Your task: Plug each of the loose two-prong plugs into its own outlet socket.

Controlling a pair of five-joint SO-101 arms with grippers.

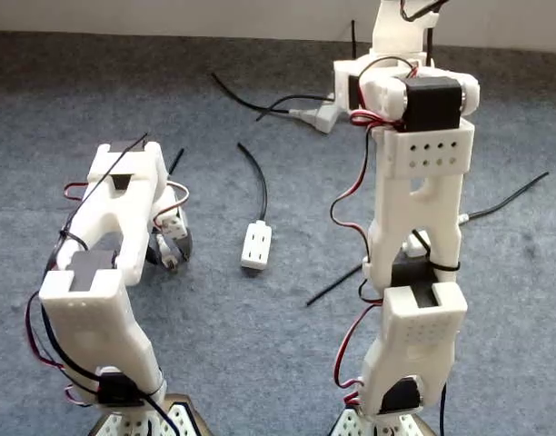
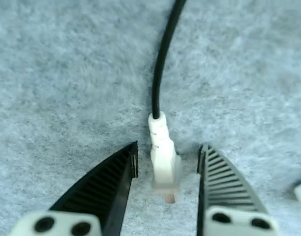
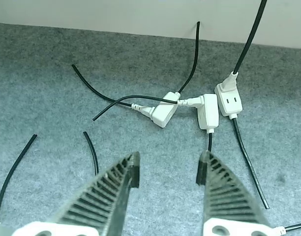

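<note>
A white two-prong plug [image 2: 165, 160] on a black cord [image 2: 163, 69] lies on the grey carpet between the fingers [image 2: 116, 182] of my left gripper [image 2: 169, 150]. The gripper is open and straddles the plug with a gap on each side. From above, the left gripper [image 1: 169, 243] sits low on the carpet, left of a white outlet socket [image 1: 256, 245]. My right gripper [image 3: 168, 164] is open and holds nothing. Beyond it lie a white plug [image 3: 160, 114], a white connector [image 3: 208, 110] and a slotted outlet socket [image 3: 228, 98].
Loose black cords [image 3: 94, 91] cross the carpet near the far wall. The right arm [image 1: 414, 227] stands tall at the right, with a white plug [image 1: 319, 116] beside its far end. Another cord [image 1: 505, 200] runs off right. Open carpet lies between the arms.
</note>
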